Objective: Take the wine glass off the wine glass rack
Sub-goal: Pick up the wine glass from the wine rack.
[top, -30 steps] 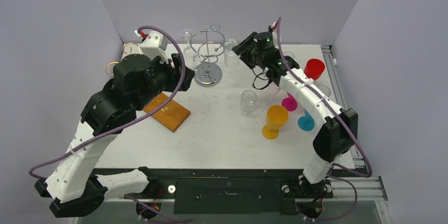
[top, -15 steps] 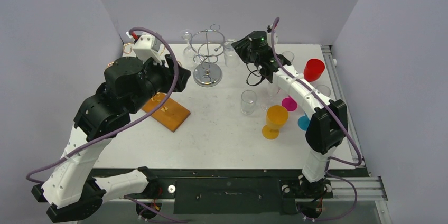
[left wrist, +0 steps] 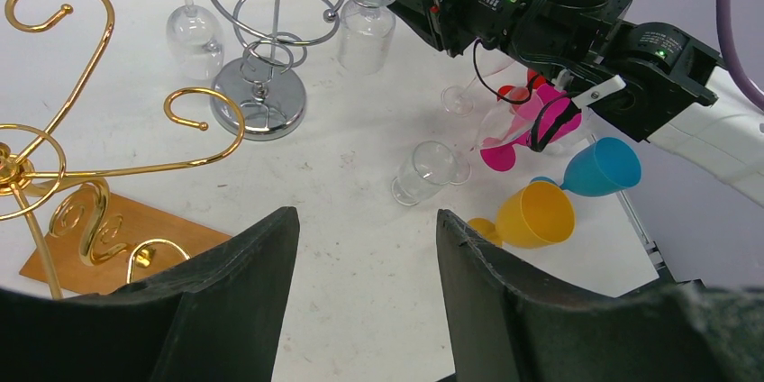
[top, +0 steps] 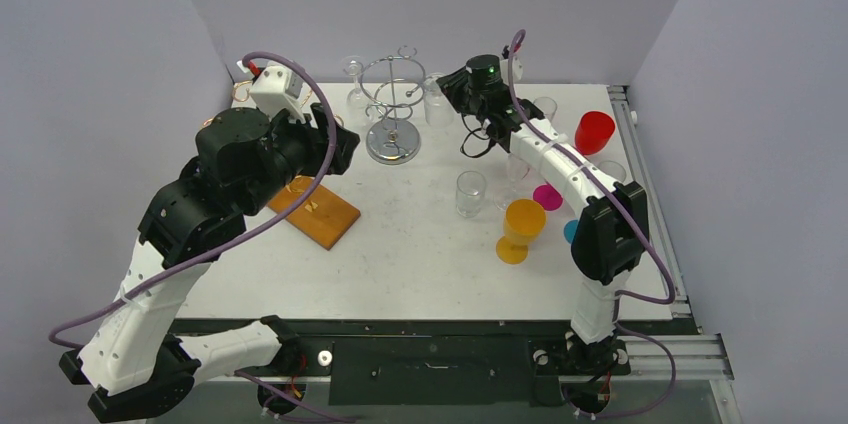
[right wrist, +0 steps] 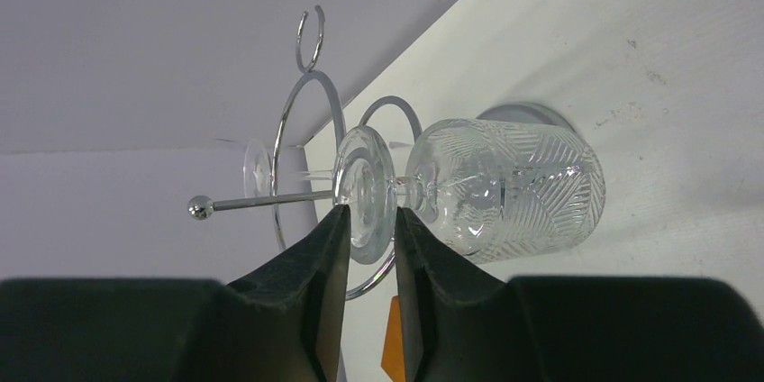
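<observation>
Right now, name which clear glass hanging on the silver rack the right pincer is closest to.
The cut-pattern glass on the right of the rack: the right pincer brackets its foot. The smooth glass hangs on the other side.

Two wire racks stand on the tabletop (top: pixel 420 254): one chrome wine glass rack (top: pixel 392 109) and one gold rack (left wrist: pixel 54 170), the latter on one wooden base (top: pixel 320 214). Two clear glasses hang from the chrome rack, one plain wine glass (top: pixel 355 82) and one cut-pattern wine glass (top: pixel 436 100). There are four coloured vessels, one of each colour: red cup (top: pixel 594 131), orange goblet (top: pixel 520 227), magenta goblet (top: pixel 547 196), blue goblet (left wrist: pixel 602 166). At least three more clear glasses are on the tabletop: a short glass (top: pixel 470 192), a second glass (top: pixel 516 170) and a third glass (top: pixel 546 104). The right arm (top: pixel 560 164) covers part of that group, so the clear count is uncertain.
</observation>
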Controlling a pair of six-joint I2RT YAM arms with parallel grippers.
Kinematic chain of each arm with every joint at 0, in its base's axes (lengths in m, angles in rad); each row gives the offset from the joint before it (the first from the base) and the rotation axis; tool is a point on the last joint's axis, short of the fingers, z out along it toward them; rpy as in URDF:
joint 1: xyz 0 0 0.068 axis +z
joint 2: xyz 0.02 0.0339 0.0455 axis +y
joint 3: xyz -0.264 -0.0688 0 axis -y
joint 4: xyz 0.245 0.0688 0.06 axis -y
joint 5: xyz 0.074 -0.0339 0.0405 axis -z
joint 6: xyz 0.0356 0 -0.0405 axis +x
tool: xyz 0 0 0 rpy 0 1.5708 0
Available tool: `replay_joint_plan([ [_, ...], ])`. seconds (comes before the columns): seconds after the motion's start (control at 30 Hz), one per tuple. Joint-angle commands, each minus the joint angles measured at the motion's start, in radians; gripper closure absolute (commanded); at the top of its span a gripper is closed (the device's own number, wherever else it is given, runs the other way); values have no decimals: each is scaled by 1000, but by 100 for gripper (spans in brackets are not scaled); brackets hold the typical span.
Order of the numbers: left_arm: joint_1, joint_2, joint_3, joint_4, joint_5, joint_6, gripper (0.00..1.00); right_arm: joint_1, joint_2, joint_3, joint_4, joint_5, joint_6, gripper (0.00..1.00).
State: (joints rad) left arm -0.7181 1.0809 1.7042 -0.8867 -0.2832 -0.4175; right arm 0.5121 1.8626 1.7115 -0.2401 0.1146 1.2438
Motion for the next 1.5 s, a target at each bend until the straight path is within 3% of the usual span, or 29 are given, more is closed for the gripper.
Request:
replay_joint_plan([
  [0.0,7,-17,15,15,4,0,46,-3,10,48,35,14,10,80],
  [0.07,7,-17,13,14,3,0,46,-3,9,47,36,12,12,87],
  [0.33,10,-21,-3,25,5,-8,46,-3,-17,22,47,2,19,100],
  [1.47,21,10,-82,113,40,-44,47,-43,-194,-174,231,-159,57,100],
])
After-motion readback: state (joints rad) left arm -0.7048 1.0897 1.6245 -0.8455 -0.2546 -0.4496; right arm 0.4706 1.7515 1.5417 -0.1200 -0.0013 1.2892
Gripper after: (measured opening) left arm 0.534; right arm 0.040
